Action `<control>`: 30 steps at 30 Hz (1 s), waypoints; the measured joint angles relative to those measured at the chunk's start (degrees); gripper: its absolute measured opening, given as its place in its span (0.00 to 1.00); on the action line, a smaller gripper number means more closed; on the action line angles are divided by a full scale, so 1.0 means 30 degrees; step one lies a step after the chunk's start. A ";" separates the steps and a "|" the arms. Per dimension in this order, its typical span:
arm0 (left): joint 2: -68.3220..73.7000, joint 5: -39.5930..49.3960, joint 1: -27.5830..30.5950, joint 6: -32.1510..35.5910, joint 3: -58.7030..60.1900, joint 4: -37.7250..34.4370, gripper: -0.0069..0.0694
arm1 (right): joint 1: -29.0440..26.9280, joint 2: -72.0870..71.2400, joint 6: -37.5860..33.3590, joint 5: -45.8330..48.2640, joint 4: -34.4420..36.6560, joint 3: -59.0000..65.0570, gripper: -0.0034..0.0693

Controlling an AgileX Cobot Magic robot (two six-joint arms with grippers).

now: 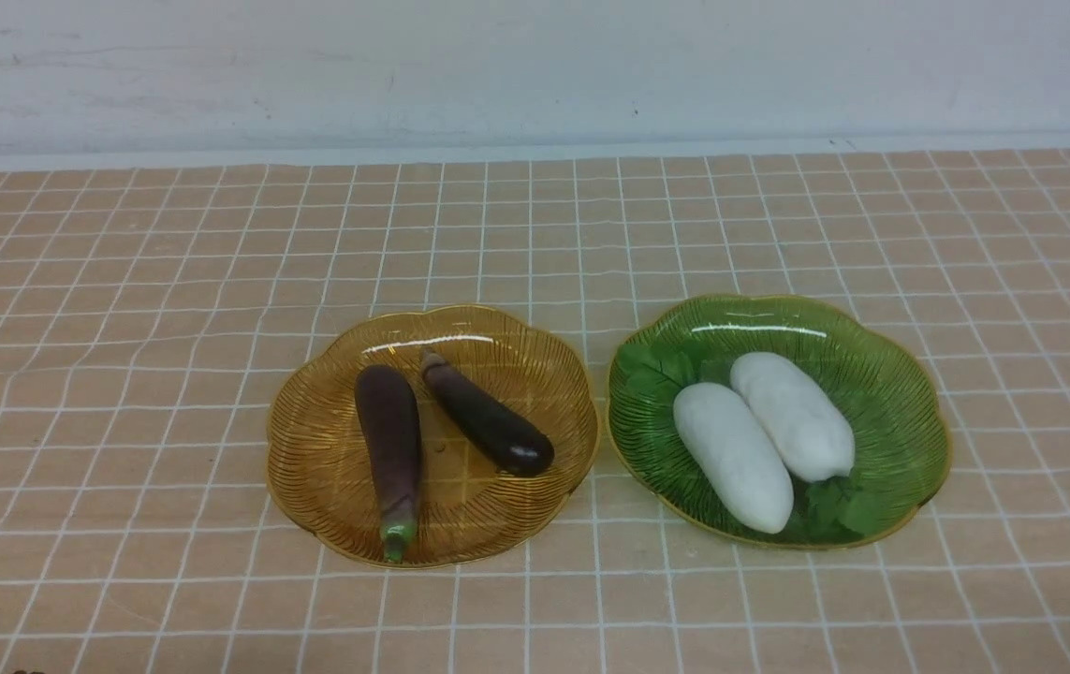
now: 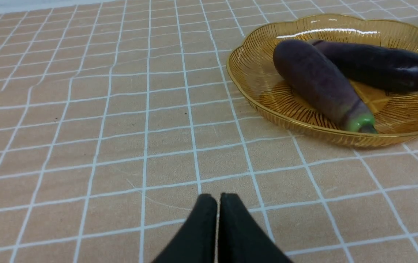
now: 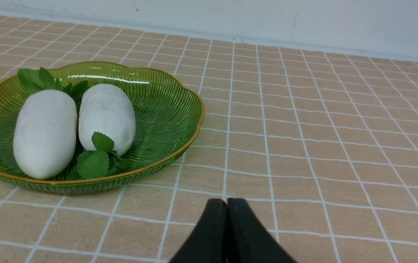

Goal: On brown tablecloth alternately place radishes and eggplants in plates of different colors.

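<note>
1. Tan-brown cloth with a thin white grid, the brown tablecloth [image 1: 123, 374], is covering the table and lying slightly wrinkled under everything.
2. Two translucent scalloped plates with gold rims are sitting side by side on it: the amber-yellow plate [image 1: 310, 468] is lying ahead of the left gripper [image 2: 218, 199] and off to its inner side, and the green plate [image 1: 909, 412] is lying likewise ahead of the right gripper [image 3: 226, 204].
3. Both slim dark purple eggplants are resting in the amber plate: the longer eggplant [image 1: 389, 440], with its bright green stem tip pointing toward the robot, and the shorter, darker eggplant [image 1: 490, 426] angled beside it, their far ends close together.
4. Both plump white radishes are lying touching in the green plate, the nearer radish [image 1: 733, 457] and the farther radish [image 1: 792, 415], with crinkly green leaves at opposite ends.
5. Each gripper is hovering low over bare cloth with its black fingers pressed together, holding nothing; neither arm is showing in the front view.
6. Judging by this layout, the sorting is looking finished.
7. Should a regrasp be needed, the eggplants are looking glossy and likely slippery, so pinching mid-body across the width seems safest; the matte radishes should be offering better grip at their thick middle, away from the flimsy leaves.
8. Thin ridged plates are appearing light and liable to slide if nudged.
</note>
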 joint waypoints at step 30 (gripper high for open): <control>0.0000 0.0214 0.0013 0.0000 0.0000 0.0000 0.09 | 0.0000 0.0000 0.0000 0.0000 0.0000 0.0000 0.03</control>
